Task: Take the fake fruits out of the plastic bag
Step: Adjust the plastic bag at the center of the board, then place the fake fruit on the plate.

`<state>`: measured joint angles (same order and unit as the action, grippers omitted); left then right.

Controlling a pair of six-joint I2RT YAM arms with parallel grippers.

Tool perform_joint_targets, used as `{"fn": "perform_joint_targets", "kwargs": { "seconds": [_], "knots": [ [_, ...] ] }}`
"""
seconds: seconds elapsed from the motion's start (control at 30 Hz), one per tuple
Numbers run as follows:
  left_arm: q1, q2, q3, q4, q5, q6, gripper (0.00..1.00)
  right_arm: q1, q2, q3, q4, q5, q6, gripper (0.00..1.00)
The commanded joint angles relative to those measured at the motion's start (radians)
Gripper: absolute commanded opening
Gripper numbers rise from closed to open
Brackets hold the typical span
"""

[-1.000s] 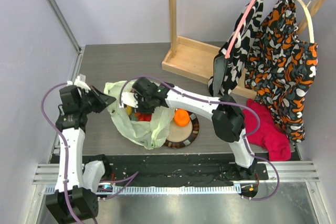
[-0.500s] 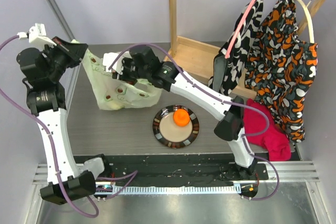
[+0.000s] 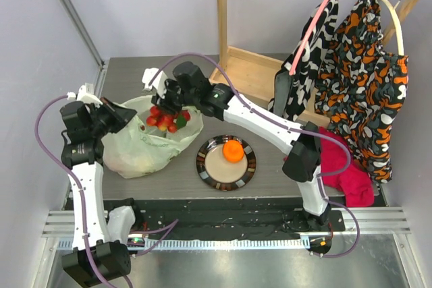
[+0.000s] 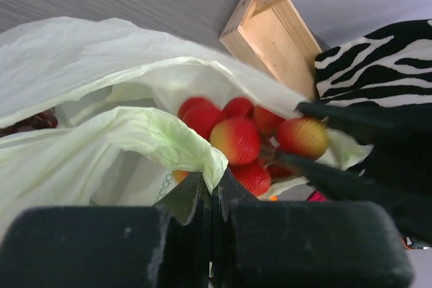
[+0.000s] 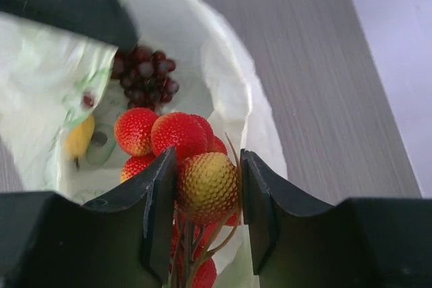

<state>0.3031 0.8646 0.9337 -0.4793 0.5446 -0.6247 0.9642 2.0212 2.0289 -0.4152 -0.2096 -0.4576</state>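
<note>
The pale green plastic bag (image 3: 135, 156) lies open on the table at the left. My left gripper (image 3: 125, 114) is shut on the bag's rim (image 4: 214, 166). My right gripper (image 3: 167, 101) is shut on a bunch of red berries (image 3: 165, 120) and holds it over the bag's mouth. In the right wrist view the jaws (image 5: 206, 187) clamp a yellow-red berry (image 5: 206, 183) of the bunch. Below, inside the bag (image 5: 226, 79), lie dark grapes (image 5: 145, 72) and a lemon (image 5: 79, 136). The orange (image 3: 233, 150) sits on the dark-rimmed plate (image 3: 224, 183).
A wooden rack base (image 3: 250, 75) stands behind the right arm. Patterned clothes (image 3: 358, 79) hang on the rack at the right. A red cloth (image 3: 344, 163) lies at the right edge. The plate is just right of the bag.
My left arm has come down from the back left, and the bag now rests open on the table. My right gripper now holds the berry bunch in plain sight above the bag's mouth.
</note>
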Motion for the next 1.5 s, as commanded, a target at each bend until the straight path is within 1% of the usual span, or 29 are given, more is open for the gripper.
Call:
{"fn": "perform_joint_targets", "kwargs": {
  "seconds": [0.0,0.03,0.13,0.2,0.23,0.33,0.43,0.47,0.53,0.57,0.63,0.67,0.73,0.77,0.93,1.07,1.23,1.37,1.47],
  "knots": [
    [0.005,-0.042,0.001,0.004,0.020,0.023,0.00,-0.008,-0.035,0.174,0.153,0.058,0.094,0.01],
    [0.005,-0.045,-0.001,-0.005,0.018,0.026,0.00,-0.007,-0.042,0.188,0.157,0.081,0.088,0.01],
    [0.007,-0.045,-0.012,-0.015,0.020,0.029,0.00,-0.015,-0.108,0.215,0.161,0.069,0.085,0.01],
    [0.007,-0.044,-0.022,-0.009,0.020,0.020,0.00,-0.016,-0.160,0.185,0.145,0.035,0.083,0.01],
    [0.005,-0.041,-0.026,-0.004,0.018,0.016,0.00,-0.016,-0.214,0.169,0.135,0.020,0.083,0.01],
    [0.005,-0.026,-0.026,0.022,0.017,0.000,0.00,-0.015,-0.320,0.100,0.081,-0.025,0.117,0.01],
    [0.007,-0.001,-0.006,0.039,0.012,0.008,0.00,-0.015,-0.401,0.051,-0.046,-0.079,0.149,0.01],
    [0.005,0.007,-0.003,0.044,0.009,0.011,0.00,-0.015,-0.423,0.000,-0.106,-0.097,0.148,0.01],
    [0.005,0.020,0.004,0.053,0.003,0.013,0.00,-0.015,-0.482,-0.082,-0.148,-0.117,0.152,0.01],
    [0.005,0.020,0.005,0.057,0.002,0.013,0.00,-0.016,-0.546,-0.184,-0.187,-0.126,0.137,0.01],
    [0.007,0.030,0.005,0.068,0.000,0.005,0.00,-0.016,-0.607,-0.295,-0.206,-0.123,0.105,0.01],
    [0.005,0.031,0.007,0.071,-0.002,0.005,0.00,-0.016,-0.659,-0.396,-0.209,-0.114,0.103,0.01],
    [0.005,0.036,0.010,0.076,-0.002,0.003,0.00,-0.016,-0.694,-0.481,-0.209,-0.111,0.096,0.01],
    [0.005,0.040,0.010,0.076,-0.002,0.003,0.00,-0.016,-0.703,-0.540,-0.209,-0.111,0.099,0.01],
    [0.005,0.045,0.011,0.073,-0.003,0.005,0.00,-0.018,-0.727,-0.686,-0.192,-0.094,0.091,0.01],
    [0.005,0.048,0.010,0.061,-0.002,0.008,0.00,-0.027,-0.766,-0.864,-0.123,-0.088,0.054,0.01],
    [0.007,0.054,0.010,0.051,0.000,0.014,0.00,-0.044,-0.773,-0.964,-0.102,-0.114,-0.022,0.01],
    [0.005,0.066,0.010,0.057,0.002,0.013,0.00,-0.047,-0.760,-1.015,-0.106,-0.136,-0.156,0.01],
    [0.005,0.070,0.010,0.062,0.002,0.010,0.00,-0.048,-0.756,-1.035,-0.105,-0.128,-0.206,0.02]
  ]
}}
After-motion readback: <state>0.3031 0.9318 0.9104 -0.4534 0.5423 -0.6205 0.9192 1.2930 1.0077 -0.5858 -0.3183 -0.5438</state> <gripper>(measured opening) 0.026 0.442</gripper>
